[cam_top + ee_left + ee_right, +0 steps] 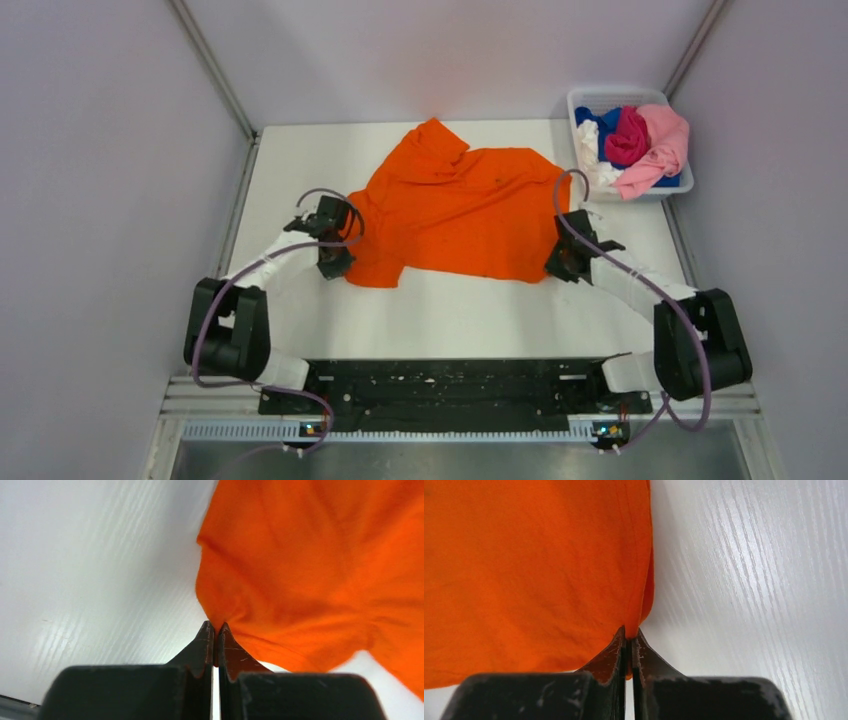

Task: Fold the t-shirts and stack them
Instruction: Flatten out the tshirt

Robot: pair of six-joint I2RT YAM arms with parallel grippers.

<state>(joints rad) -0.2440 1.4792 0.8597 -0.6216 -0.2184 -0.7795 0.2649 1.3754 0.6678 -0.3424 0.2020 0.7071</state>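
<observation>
Step in hand: the first fold of the bright orange short-sleeved cloth t-shirt [460, 205]. I judge I am at the grasp, with both near corners pinched and nothing folded over yet.
Where the shirt lies: spread mostly flat on the white wood-grain table [450, 320], between my two arms, with its far-left part rumpled.
My left gripper [215, 626]: jaws pressed together on a small bunch of cloth at the shirt's near-left corner.
My right gripper [629, 630]: jaws pressed together on the doubled edge at the near-right corner.
Rest of the job: the pink, magenta, blue and white cloth shirts [640, 140] sit heaped in the white plastic bin [615, 92] at the far right.
Next move calls for: raising both corners together and level, keeping the edge taut between my arms, then carrying it toward the far edge.
Risk: both pinches are thin, so a jerk could pull a corner free.
</observation>
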